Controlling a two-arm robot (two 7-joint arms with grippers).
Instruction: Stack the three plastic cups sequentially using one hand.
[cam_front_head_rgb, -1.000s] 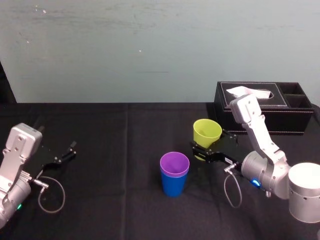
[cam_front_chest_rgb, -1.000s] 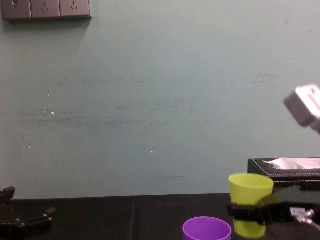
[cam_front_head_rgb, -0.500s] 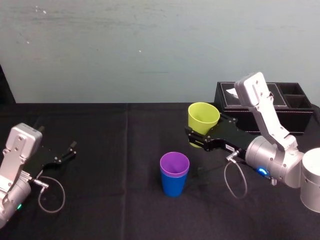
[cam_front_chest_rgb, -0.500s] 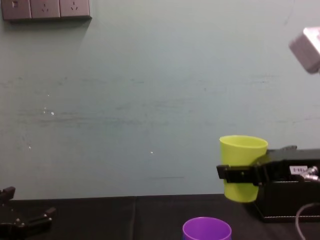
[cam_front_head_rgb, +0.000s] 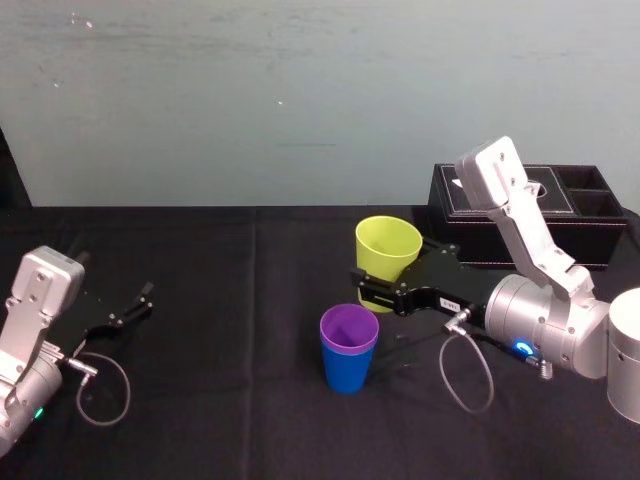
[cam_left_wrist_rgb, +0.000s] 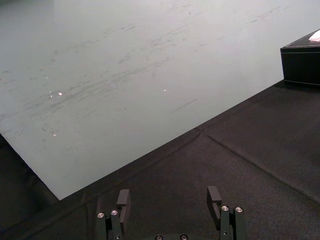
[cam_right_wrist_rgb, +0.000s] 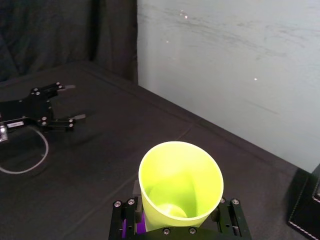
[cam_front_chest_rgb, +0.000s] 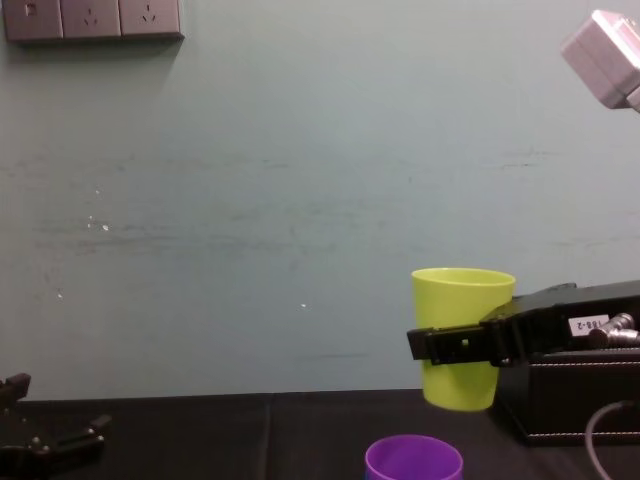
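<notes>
- The right gripper has its jaws closed on the sides of the yellow-green cup, holding it upright and clear of the black table.
- In the chest view the cup's base hangs above the rim of the purple cup and a little to the right, not touching it.
- The purple cup sits nested inside the blue cup, which stands upright near the middle of the table.
- The right wrist view looks down into the yellow-green cup, with a finger pressed on each side.
- A black tissue box stands behind the right arm, at the back of the table.
- The left gripper rests low on the left side of the table, well apart from the cups, with its jaws spread and nothing between them.
</notes>
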